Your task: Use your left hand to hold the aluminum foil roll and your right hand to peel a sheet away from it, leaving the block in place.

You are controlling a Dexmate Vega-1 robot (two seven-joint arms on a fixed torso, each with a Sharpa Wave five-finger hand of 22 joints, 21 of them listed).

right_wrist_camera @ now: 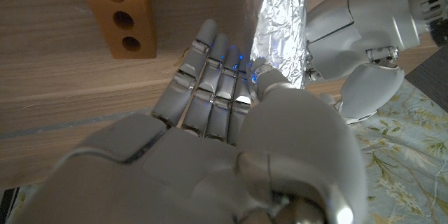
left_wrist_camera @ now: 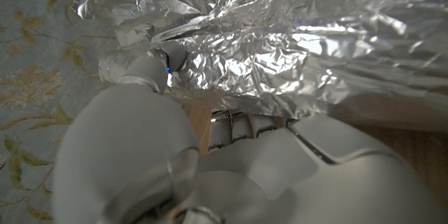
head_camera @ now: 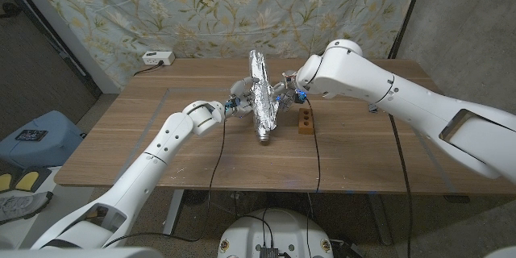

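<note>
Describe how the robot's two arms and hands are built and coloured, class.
Both arms, left arm and right arm, have smooth, rounded white shells with dark seams at the joints. The left hand and right hand have grey-white segmented fingers with small blue lights. Thin black cables hang over the table.

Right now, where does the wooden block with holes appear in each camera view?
Head view: the wooden block stands on the table right of the foil roll, below the right hand.
Left wrist view: not in it.
Right wrist view: the block lies beyond the right hand's fingers.
Shared landmark: the crinkled foil.
</note>
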